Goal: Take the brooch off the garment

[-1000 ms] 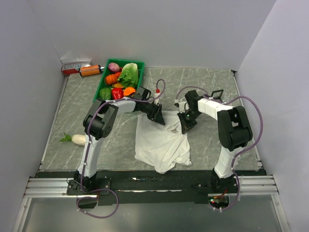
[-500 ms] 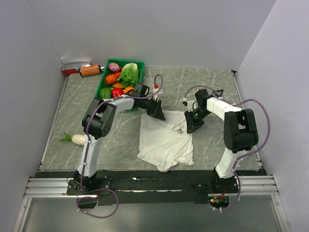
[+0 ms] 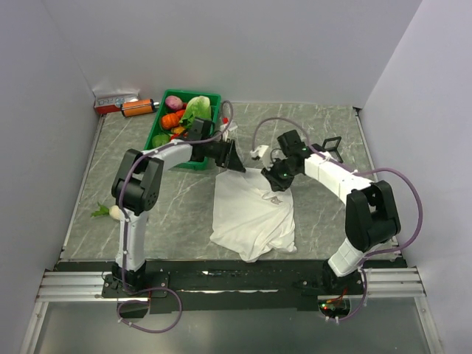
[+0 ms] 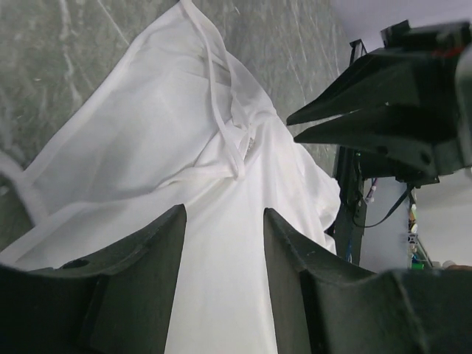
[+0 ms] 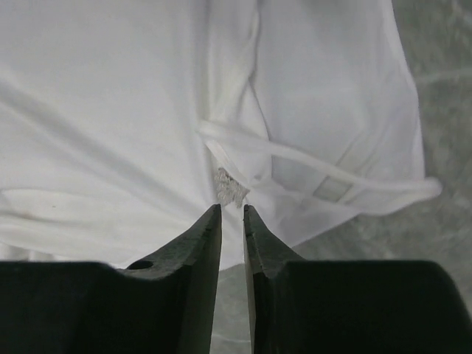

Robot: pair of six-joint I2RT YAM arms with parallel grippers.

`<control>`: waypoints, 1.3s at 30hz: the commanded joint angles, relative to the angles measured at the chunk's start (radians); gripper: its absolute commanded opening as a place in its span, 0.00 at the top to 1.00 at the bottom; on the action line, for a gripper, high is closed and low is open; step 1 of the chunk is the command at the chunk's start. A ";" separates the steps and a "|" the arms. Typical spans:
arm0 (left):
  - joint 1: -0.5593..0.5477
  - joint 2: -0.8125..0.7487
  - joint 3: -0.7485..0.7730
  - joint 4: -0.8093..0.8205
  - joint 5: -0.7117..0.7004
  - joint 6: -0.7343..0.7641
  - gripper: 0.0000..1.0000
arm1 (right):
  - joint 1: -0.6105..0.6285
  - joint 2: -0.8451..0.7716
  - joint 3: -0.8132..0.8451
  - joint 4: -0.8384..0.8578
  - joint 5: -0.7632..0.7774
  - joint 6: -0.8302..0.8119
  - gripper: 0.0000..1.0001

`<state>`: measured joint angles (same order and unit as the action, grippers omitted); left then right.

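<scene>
Left pincer stood half open over the far left corner of the white top, with its arm stretched low past the green crate. Print on the small box in the far left corner was too small to read. The brooch, a tiny speckled bit, sat on the top where a strap crossed a fold. Right pincer hung just short of it, tips a narrow slit apart and gripping nothing, its arm bent inward over the cloth's far right edge.
</scene>
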<state>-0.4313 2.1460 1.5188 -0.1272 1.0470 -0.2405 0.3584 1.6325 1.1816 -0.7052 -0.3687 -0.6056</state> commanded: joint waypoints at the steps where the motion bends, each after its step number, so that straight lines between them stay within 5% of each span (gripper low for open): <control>1: 0.019 -0.096 0.017 -0.098 0.044 0.056 0.49 | 0.053 -0.002 -0.005 0.076 0.060 -0.230 0.75; 12: 0.065 -0.123 -0.022 -0.094 0.025 0.044 0.49 | 0.073 0.093 0.035 -0.011 0.091 -0.381 0.81; 27: 0.071 -0.109 0.000 -0.103 0.004 0.037 0.47 | 0.079 0.145 0.015 -0.024 0.074 -0.450 0.71; 39: 0.074 -0.104 0.004 -0.123 -0.007 0.053 0.46 | 0.077 0.167 0.038 -0.048 0.076 -0.496 0.72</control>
<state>-0.3622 2.0766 1.5005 -0.2531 1.0412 -0.2035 0.4297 1.8042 1.1820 -0.7341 -0.2821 -1.0679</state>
